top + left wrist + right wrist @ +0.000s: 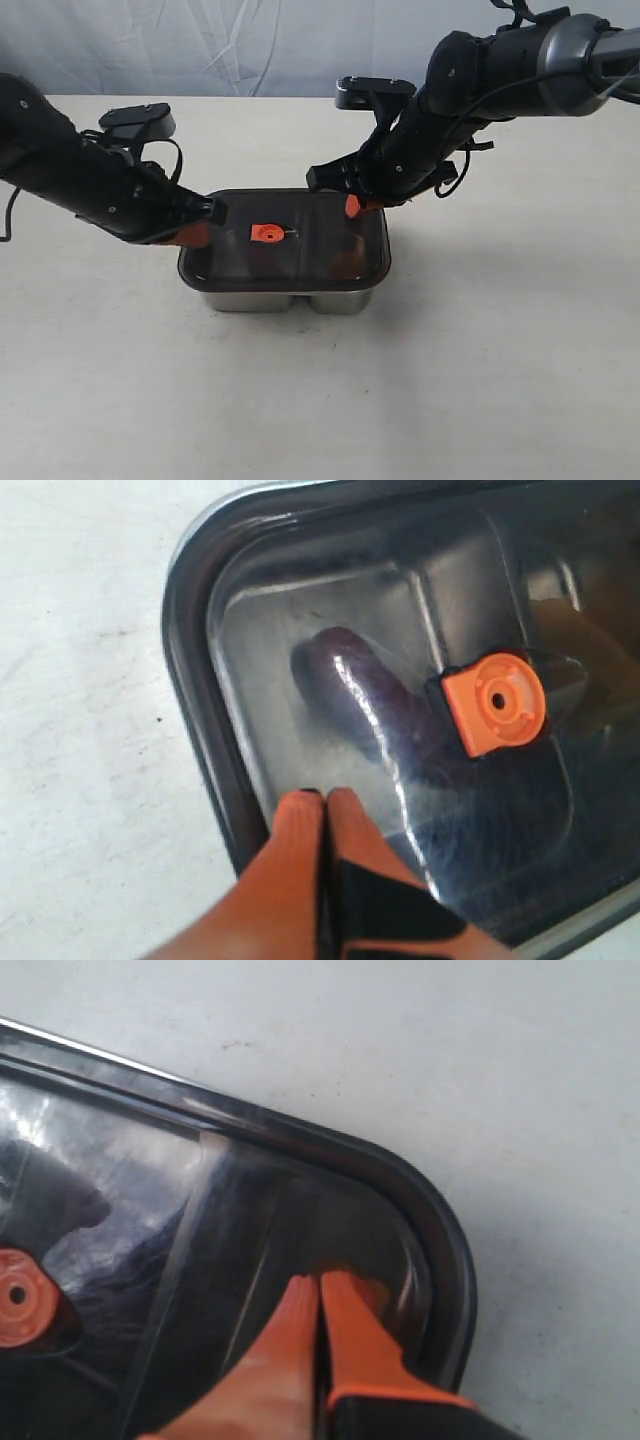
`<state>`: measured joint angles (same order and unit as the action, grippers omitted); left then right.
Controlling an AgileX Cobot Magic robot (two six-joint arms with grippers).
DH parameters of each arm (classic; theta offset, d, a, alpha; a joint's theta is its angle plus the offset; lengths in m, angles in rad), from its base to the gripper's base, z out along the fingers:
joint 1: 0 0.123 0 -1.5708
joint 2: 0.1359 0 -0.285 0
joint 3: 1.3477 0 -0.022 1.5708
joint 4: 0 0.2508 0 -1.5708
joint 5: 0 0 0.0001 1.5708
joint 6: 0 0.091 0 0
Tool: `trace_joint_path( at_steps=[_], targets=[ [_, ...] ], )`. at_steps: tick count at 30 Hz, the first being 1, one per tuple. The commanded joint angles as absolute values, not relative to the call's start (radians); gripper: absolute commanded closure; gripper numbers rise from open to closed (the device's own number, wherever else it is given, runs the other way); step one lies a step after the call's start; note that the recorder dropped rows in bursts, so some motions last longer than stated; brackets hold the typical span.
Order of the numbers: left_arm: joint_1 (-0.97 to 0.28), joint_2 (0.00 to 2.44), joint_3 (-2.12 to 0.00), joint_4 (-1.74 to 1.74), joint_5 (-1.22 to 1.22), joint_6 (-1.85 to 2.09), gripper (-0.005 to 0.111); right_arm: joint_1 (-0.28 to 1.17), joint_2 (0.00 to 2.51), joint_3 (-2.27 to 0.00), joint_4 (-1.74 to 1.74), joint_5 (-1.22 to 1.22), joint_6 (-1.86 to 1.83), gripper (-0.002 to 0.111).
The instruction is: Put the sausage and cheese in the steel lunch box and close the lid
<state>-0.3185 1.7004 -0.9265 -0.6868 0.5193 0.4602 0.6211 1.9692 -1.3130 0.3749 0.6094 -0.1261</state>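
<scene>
I see lid [290, 262] on box [300, 299], long axis left-right; left gripper [325, 798], right gripper [318, 1282], jaws together, tips over opposite ends.

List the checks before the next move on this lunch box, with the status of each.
1. Sausage in the box: ok. It shows through the lid, on the left gripper's side of the divider.
2. Cheese in the box: cannot tell. Only a dim tan shape shows through the lid at the other end.
3. Lid on the steel lunch box: ok. It covers the box and looks level.
4. Seal pressed home all round: cannot tell. The rim joint is not clear in any view.
5. Left gripper: ok. It is shut, with its tips on the lid near the edge.
6. Right gripper: ok. It is shut, with its tips on the lid near a corner.
</scene>
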Motion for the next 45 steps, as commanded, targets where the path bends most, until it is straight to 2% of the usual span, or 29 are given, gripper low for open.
trace_joint_path(
  at_steps=[1, 13, 18, 28, 45],
  targets=[
    [-0.323, 1.62, -0.925, -0.606, 0.624, 0.451, 0.107, 0.618, 1.996, -1.303, 0.37, 0.636, -0.132, 0.109],
    [-0.353, 1.548, -0.925, -0.378, 0.82, 0.276, 0.107, 0.618, 1.996, -1.303, 0.367, 0.627, -0.132, 0.109],
    [-0.401, 1.553, -0.925, -0.318, 0.802, 0.219, 0.107, 0.618, 1.996, -1.303, 0.367, 0.621, -0.132, 0.109],
    [-0.401, 1.672, -0.925, -0.323, 0.748, 0.213, 0.107, 0.618, 1.996, -1.303, 0.367, 0.623, -0.132, 0.109],
    [-0.401, 1.676, -0.925, -0.314, 0.695, 0.209, 0.107, 0.618, 1.995, -1.303, 0.365, 0.616, -0.132, 0.109]
  ],
)
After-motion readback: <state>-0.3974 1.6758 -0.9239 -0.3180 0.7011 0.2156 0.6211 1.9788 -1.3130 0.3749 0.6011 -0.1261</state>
